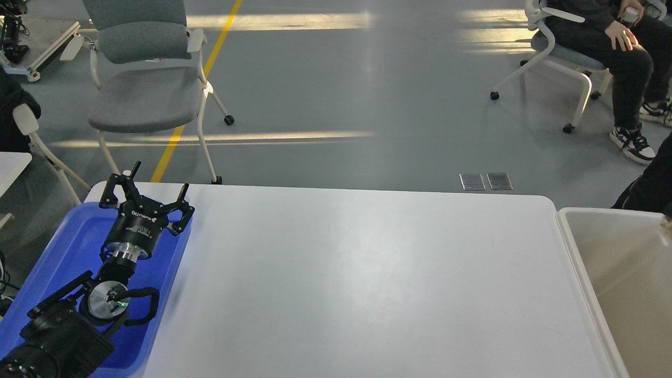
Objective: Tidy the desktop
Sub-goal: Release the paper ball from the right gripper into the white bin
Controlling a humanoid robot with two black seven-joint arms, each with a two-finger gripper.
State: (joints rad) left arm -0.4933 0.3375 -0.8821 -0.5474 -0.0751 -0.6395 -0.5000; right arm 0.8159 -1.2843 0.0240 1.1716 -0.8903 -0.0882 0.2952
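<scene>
The desktop (357,283) is a large white tabletop with rounded corners that fills the lower part of the head view. No loose objects show on its bare surface. My left gripper (144,191) is open and empty, with its fingers spread, over the far end of the blue tray (79,236) at the desktop's left edge. My left arm comes in from the lower left over the tray. My right gripper is not in view.
A cream-white bin (619,273) stands at the desktop's right edge. A grey chair (147,89) stands beyond the far left corner. A seated person (625,47) is at the back right, and another table's corner (10,168) shows at the left.
</scene>
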